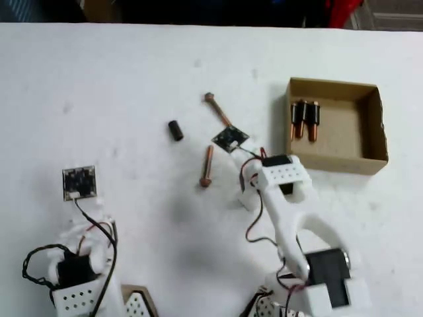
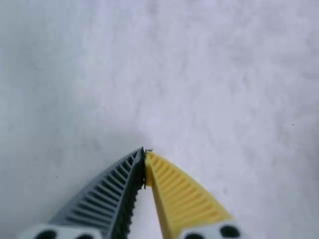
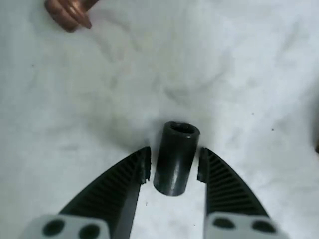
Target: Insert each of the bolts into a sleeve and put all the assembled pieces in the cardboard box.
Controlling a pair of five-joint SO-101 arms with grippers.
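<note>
A black sleeve (image 3: 175, 157) lies on the white table between the fingers of my right gripper (image 3: 174, 163), which is open with a small gap on each side. A copper bolt head (image 3: 67, 12) lies a little beyond it. From above, one loose bolt (image 1: 207, 165) lies just left of the right arm (image 1: 281, 175), another bolt (image 1: 218, 109) lies farther back, and a second black sleeve (image 1: 175, 130) sits to their left. The cardboard box (image 1: 370, 125) at the right holds assembled pieces (image 1: 304, 120). My left gripper (image 2: 145, 153) is shut on nothing over bare table.
The left arm (image 1: 79, 264) stands at the near left corner with its cables looped beside it. The table's far edge runs along the back, with dark clutter behind it. Wide white tabletop (image 1: 99, 86) stretches to the left and back.
</note>
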